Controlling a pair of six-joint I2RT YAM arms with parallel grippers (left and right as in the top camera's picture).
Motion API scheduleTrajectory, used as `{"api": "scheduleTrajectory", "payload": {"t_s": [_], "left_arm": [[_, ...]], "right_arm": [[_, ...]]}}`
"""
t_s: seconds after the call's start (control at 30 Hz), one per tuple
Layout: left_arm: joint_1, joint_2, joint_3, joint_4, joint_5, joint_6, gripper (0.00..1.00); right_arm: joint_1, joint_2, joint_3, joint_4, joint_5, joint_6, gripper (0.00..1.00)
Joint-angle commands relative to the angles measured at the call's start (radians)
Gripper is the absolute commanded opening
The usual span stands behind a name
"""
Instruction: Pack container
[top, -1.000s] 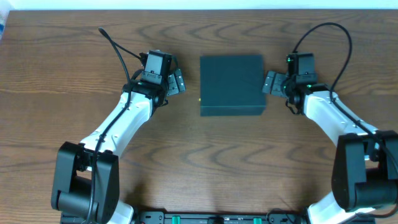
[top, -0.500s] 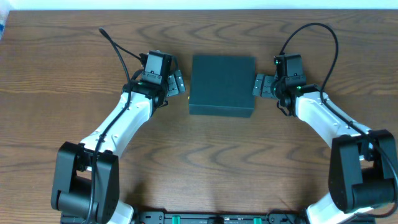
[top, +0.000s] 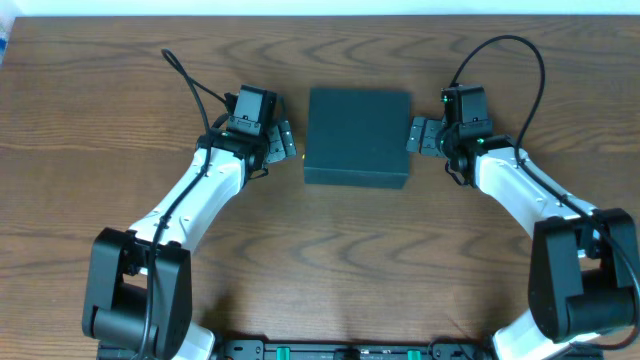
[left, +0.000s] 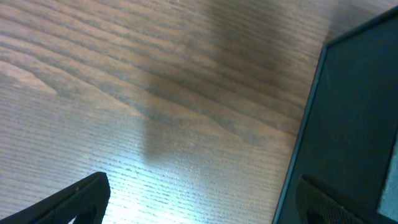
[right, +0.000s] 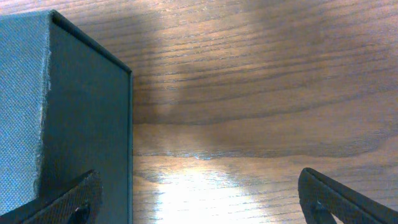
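Note:
The container (top: 357, 135) is a dark teal-black square box, lid shut, on the wooden table between my two arms. My left gripper (top: 283, 140) is open just left of the box; in the left wrist view its fingers (left: 205, 202) spread wide, with the container's side (left: 348, 124) at the right. My right gripper (top: 418, 135) is open against the box's right side; in the right wrist view its fingers (right: 199, 202) spread wide and the container's corner (right: 68, 112) fills the left. No snack packets show.
The wooden table (top: 340, 260) stretches around the box. A black cable (top: 185, 75) runs up from the left arm and another loops (top: 500, 55) above the right arm. The table's far edge (top: 320, 14) lies close behind the box.
Over the second the right gripper moved left and pushed the container leftward, toward the left gripper. In the last half second only the left gripper moved, slightly toward the front.

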Motion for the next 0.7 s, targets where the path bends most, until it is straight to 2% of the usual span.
{"api": "scheduleTrajectory", "payload": {"t_s": [0.0, 0.3, 0.53, 0.67], "left_arm": [[-0.017, 0.022, 0.006, -0.008, 0.046, -0.008, 0.96], [-0.108, 0.043, 0.005, -0.023, -0.011, -0.061, 0.96], [-0.108, 0.043, 0.005, -0.03, -0.022, -0.064, 0.96], [-0.107, 0.039, 0.006, -0.033, -0.106, -0.068, 0.96]], "right_arm": [[0.0, 0.008, 0.0, 0.003, 0.014, -0.004, 0.99], [0.0, 0.008, 0.0, 0.009, 0.015, -0.005, 0.99], [0.0, 0.008, 0.0, 0.009, 0.015, -0.005, 0.99], [0.0, 0.004, 0.001, 0.02, 0.016, -0.018, 0.99]]}}
